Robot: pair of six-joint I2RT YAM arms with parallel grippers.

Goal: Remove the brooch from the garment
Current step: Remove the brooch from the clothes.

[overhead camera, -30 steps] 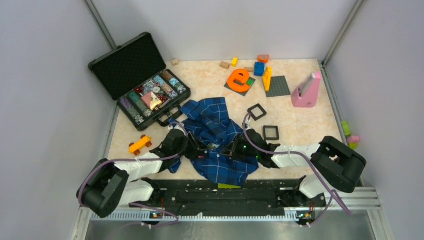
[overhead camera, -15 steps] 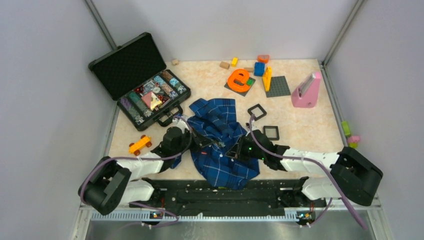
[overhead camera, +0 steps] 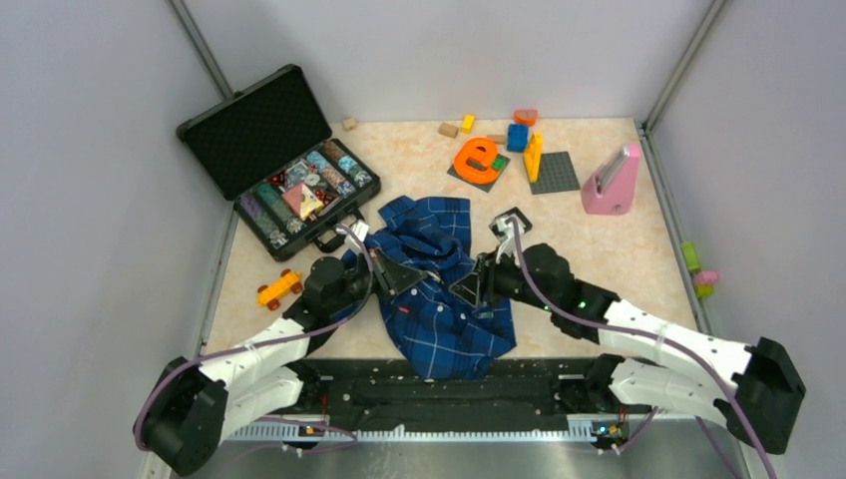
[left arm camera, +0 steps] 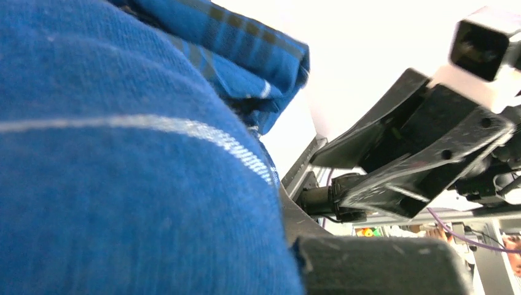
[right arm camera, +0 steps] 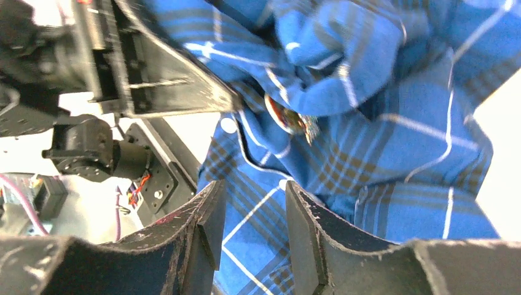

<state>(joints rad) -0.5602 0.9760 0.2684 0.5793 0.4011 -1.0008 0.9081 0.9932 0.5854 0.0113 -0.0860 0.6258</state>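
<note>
Beige marbled table point(overhead camera: 619, 249) spread between grey walls, with the garment point(overhead camera: 449, 324) crumpled near the front edge, between the two arms. The left gripper point(overhead camera: 411, 277) reached into the shirt's left side, its fingers pressed together on a raised fold of cloth. Seen from the right wrist camera, its black fingertips ended right at that fold. In its own camera, blue fabric filled most of the view and lay against the finger. The right gripper point(right arm camera: 252, 187) came in from the opposite side with its fingers spread. The gap between them held nothing, and only plaid showed behind it.

The brooch point(right arm camera: 289, 120) hung on the shirt at the edge of the bunched fold, seen almost edge-on as a small round piece with a silvery rim and a reddish glint. It lay just beyond the right gripper's fingertips, roughly in line with the gap, near but not touching. It was also close to the left gripper's tip, with a strip of cloth between them. From overhead it was a small silvery piece between the two grippers' tips.

An open black case point(overhead camera: 289, 170) stood at the table's back left, an orange toy car point(overhead camera: 279, 289) sat beside the left arm, and a hollow black square frame point(overhead camera: 513, 222) lay just behind the right wrist.
</note>
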